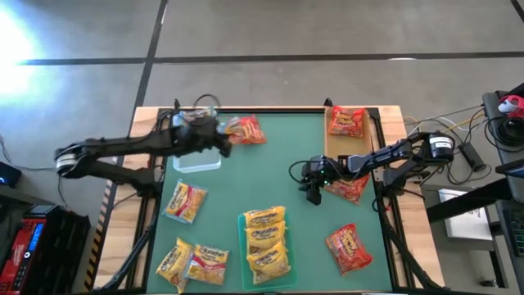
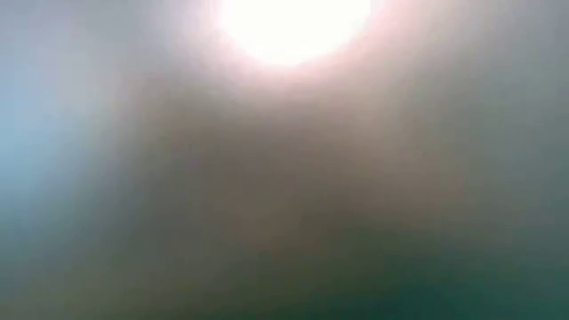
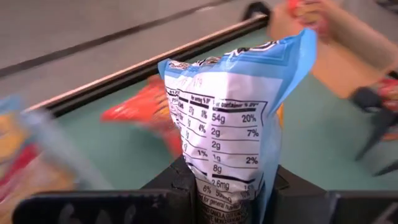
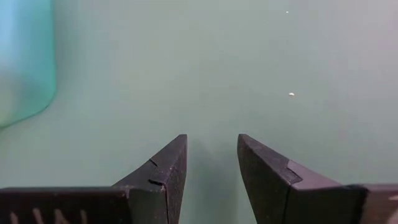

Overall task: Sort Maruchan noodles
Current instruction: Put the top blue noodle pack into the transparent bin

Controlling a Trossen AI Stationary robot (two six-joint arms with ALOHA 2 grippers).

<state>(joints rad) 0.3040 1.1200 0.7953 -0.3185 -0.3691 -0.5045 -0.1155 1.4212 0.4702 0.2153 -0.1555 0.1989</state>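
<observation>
From above, the left gripper hung over the far left of the green table mat, just beside a clear rectangular tray, clamped on a crinkly packet. Only the left wrist view showed that packet's white back with its nutrition panel and blue edge, pinched upright between the dark fingers. The right gripper pointed at bare mat near a red packet; its wrist view showed the fingers parted with nothing between them. Yellow packets lay in a green tray, others loose at the near left, one red packet in the tan tray. The low view was a blur.
</observation>
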